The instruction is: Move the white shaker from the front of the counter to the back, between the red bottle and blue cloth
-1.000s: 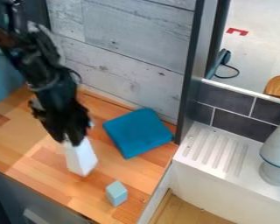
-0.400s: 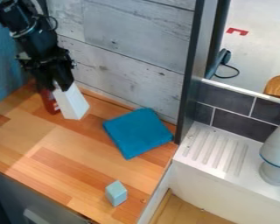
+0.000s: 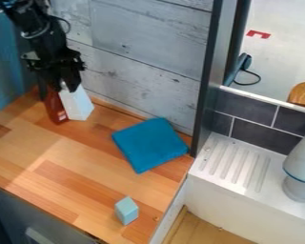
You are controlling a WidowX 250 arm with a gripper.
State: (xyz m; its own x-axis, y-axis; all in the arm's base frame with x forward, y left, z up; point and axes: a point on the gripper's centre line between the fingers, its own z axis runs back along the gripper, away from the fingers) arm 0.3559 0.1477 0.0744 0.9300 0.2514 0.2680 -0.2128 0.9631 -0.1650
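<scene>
- The hand point(image 3: 67, 86) pinches the white block point(image 3: 77, 105) by its top, at the counter's point(image 3: 85, 164) back, beside a red-brown bottle point(image 3: 54, 107).
- It looks light and stiff; smooth faces may slip.
- Best gripped squarely across its narrow upper end.

Pale plank wall point(image 3: 133, 59), wooden counter point(image 3: 72, 167), possibly wood flooring point(image 3: 209, 232)

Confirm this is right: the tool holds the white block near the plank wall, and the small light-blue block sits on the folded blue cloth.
Not quite: the camera view shows the small light-blue block sitting on the wooden counter, apart from the folded blue cloth. The tool does hold the white block near the plank wall.
</scene>
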